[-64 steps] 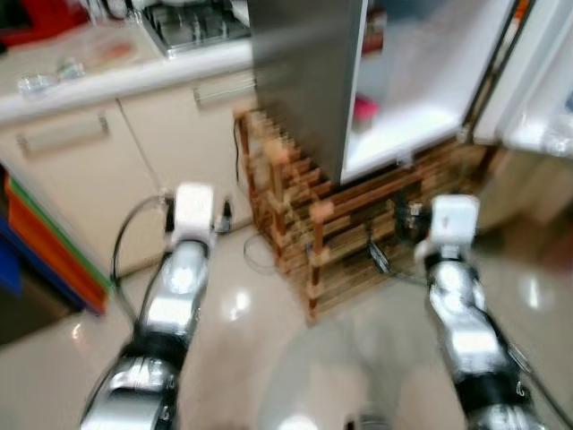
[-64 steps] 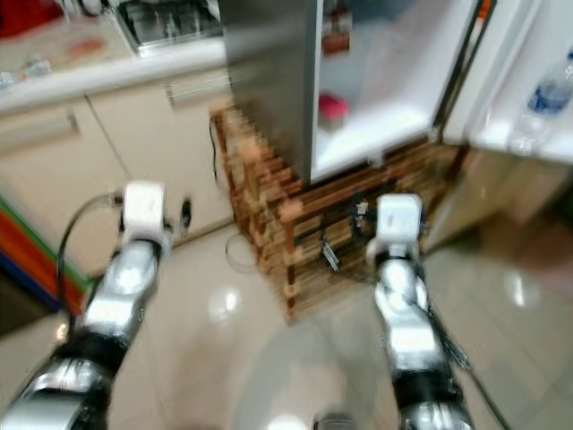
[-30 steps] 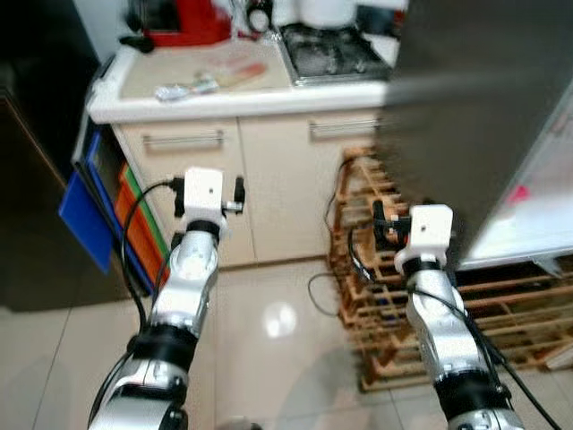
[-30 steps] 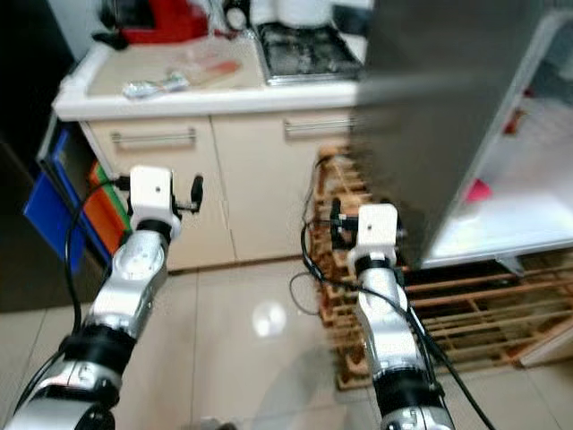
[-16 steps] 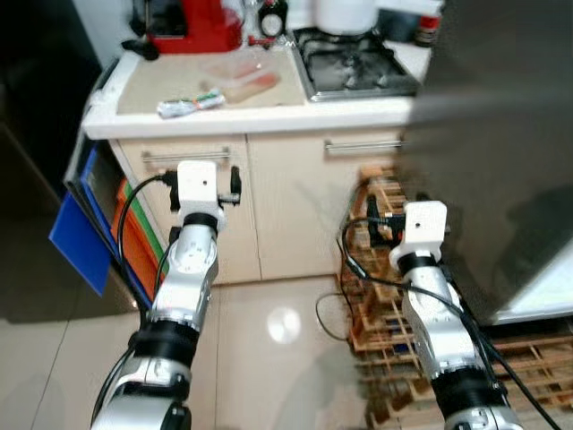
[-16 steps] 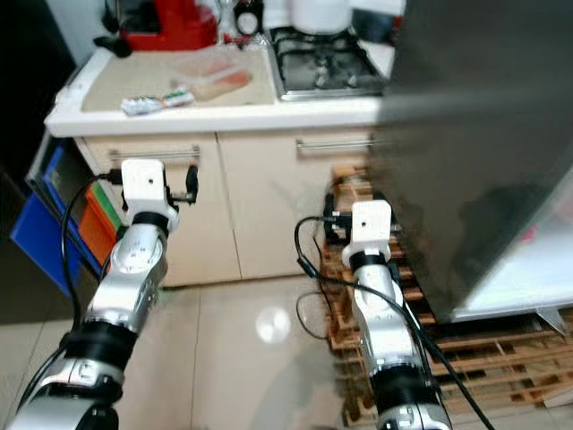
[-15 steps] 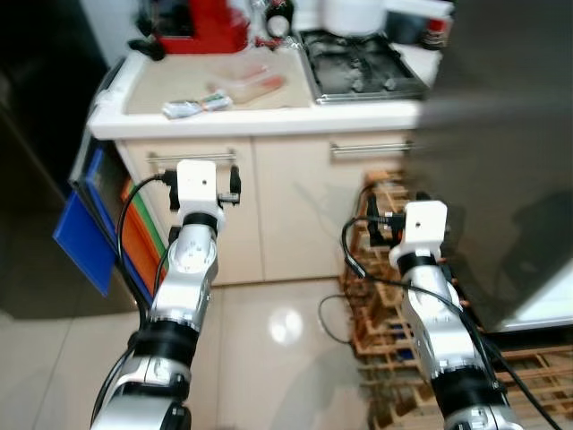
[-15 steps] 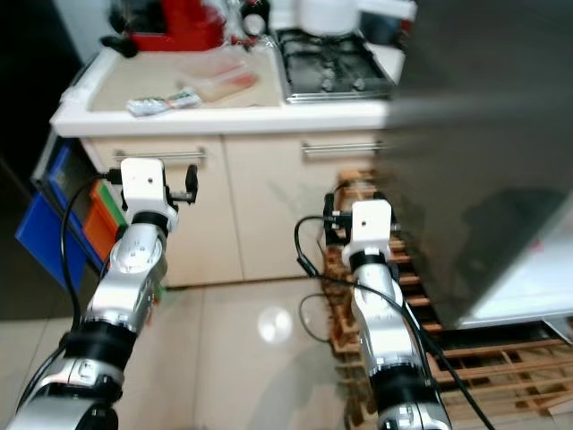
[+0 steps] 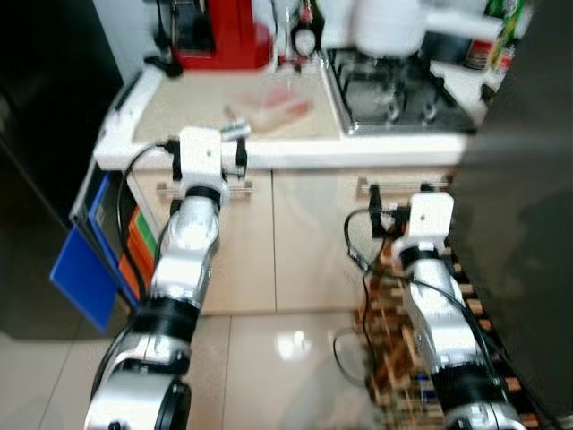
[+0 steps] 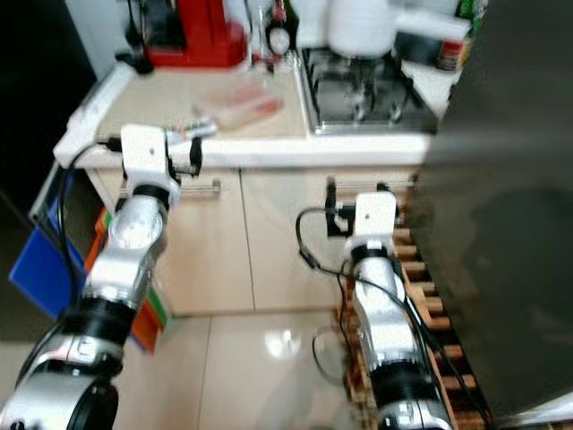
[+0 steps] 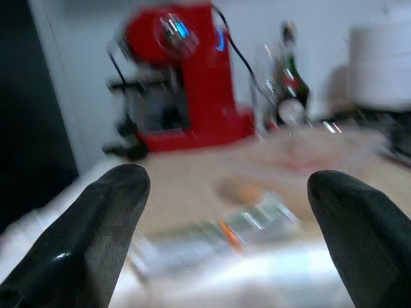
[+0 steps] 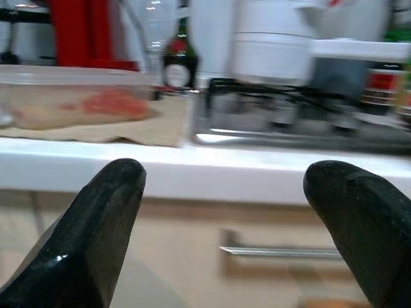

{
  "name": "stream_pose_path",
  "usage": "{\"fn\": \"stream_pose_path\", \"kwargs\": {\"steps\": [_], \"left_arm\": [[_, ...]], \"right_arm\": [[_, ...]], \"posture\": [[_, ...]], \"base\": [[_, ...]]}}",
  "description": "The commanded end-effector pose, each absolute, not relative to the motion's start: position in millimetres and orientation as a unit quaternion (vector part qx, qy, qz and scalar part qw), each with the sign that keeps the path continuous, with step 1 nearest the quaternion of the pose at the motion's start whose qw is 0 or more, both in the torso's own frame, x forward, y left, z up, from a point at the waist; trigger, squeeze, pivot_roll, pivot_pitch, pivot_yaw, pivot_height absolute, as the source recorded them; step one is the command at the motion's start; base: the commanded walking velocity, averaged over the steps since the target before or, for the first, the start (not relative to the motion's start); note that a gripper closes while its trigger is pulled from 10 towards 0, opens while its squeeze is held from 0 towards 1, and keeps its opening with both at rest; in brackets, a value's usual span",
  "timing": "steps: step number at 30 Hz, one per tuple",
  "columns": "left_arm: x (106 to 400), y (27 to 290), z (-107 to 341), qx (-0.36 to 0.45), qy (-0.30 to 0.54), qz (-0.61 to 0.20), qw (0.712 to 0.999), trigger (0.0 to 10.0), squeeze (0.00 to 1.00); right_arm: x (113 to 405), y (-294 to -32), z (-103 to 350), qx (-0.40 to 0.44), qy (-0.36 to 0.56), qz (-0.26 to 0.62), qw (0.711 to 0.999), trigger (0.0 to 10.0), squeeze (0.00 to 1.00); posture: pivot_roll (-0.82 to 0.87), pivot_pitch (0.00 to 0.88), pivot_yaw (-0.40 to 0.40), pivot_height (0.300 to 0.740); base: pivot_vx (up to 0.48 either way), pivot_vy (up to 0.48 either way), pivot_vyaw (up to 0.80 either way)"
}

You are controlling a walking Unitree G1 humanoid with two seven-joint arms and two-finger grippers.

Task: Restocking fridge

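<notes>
A clear plastic container (image 9: pixel 270 106) with reddish food lies on the beige counter (image 9: pixel 192 103), with a wrapped packet (image 9: pixel 235 131) near the counter's front edge. The fridge's dark side (image 9: pixel 528 233) stands at the right. My left gripper (image 11: pixel 221 256) is open and held up at the counter edge, facing the packet (image 11: pixel 212 234). My right gripper (image 12: pixel 225 237) is open too, level with the counter front below the stove; the container (image 12: pixel 77 96) shows off to one side of it. Nothing is between either pair of fingers.
A red coffee machine (image 9: pixel 219 31), a dark bottle (image 12: pixel 178 61), a white pot (image 9: pixel 385 25) and the gas stove (image 9: pixel 394 94) stand on the counter. Cabinet doors with metal handles (image 12: pixel 282 251) are below. A wooden rack (image 9: pixel 394 331) sits under the fridge; blue and orange boards (image 9: pixel 85 269) lean at the left.
The view has swung from the open fridge to the counter, which is now closer. The left arm is held higher, at the counter's edge.
</notes>
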State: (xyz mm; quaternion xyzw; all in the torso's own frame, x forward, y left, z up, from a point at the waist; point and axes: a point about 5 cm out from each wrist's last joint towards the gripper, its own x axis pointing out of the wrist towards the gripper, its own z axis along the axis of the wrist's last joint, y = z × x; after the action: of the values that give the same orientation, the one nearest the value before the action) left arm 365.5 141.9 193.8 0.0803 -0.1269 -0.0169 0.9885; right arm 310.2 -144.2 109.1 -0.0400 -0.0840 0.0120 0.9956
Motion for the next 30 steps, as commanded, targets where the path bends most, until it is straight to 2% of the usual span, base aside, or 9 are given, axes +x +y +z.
{"fn": "stream_pose_path", "kwargs": {"steps": [1,4,8,13,16,18,23,25,30], "left_arm": [[367.4,146.8,213.0,0.086,-0.153,-0.019,0.984,10.0,0.00],[366.5,142.3,254.7,0.085,-0.218,-0.037,0.972,10.0,0.00],[367.9,144.4,280.7,0.061,-0.246,-0.045,0.966,10.0,0.00],[381.2,144.1,311.9,-0.013,-0.222,-0.113,0.968,10.0,0.00],[393.8,140.4,314.9,-0.054,-0.164,-0.166,0.971,10.0,0.00],[405.8,144.3,303.4,-0.085,-0.094,-0.167,0.978,10.0,0.00],[415.1,155.2,283.6,-0.099,-0.010,-0.162,0.982,10.0,0.00],[416.8,157.9,269.4,-0.140,0.040,-0.193,0.970,10.0,0.00],[417.5,154.0,259.4,-0.206,0.063,-0.211,0.954,10.0,0.00]], "right_arm": [[309.7,-137.7,112.4,-0.036,-0.088,0.022,0.995,10.0,0.00],[308.9,-138.5,120.2,-0.040,-0.103,0.024,0.994,10.0,0.00],[307.7,-134.8,141.4,-0.040,-0.136,0.031,0.989,10.0,0.00],[300.9,-134.6,166.9,-0.043,-0.175,0.031,0.983,10.0,0.00],[293.8,-136.7,165.5,-0.042,-0.168,0.027,0.984,10.0,0.00],[289.7,-136.6,167.0,-0.037,-0.166,0.027,0.985,10.0,0.00],[280.3,-139.1,169.6,-0.033,-0.159,0.025,0.986,10.0,0.00],[271.1,-150.9,166.0,-0.029,-0.135,0.010,0.990,10.0,0.00],[260.9,-161.6,165.6,-0.048,-0.113,0.020,0.992,10.0,0.00]], "posture": [[-0.08,0.000,0.024,0.740],[-0.09,0.000,0.025,0.740],[-0.09,0.000,0.027,0.740],[-0.10,0.001,0.030,0.740],[-0.11,0.020,0.044,0.740],[-0.12,0.029,0.056,0.740],[-0.15,0.057,0.072,0.740],[-0.19,0.090,0.046,0.740],[-0.23,0.119,-0.010,0.740]], "base": [[0.480,0.000,0.00],[0.480,0.000,0.00],[0.480,0.000,0.00],[0.096,0.000,0.00],[0.000,0.000,0.00],[0.000,0.000,0.00],[0.000,0.000,0.00],[0.000,0.000,0.00],[0.000,0.000,0.00]]}}
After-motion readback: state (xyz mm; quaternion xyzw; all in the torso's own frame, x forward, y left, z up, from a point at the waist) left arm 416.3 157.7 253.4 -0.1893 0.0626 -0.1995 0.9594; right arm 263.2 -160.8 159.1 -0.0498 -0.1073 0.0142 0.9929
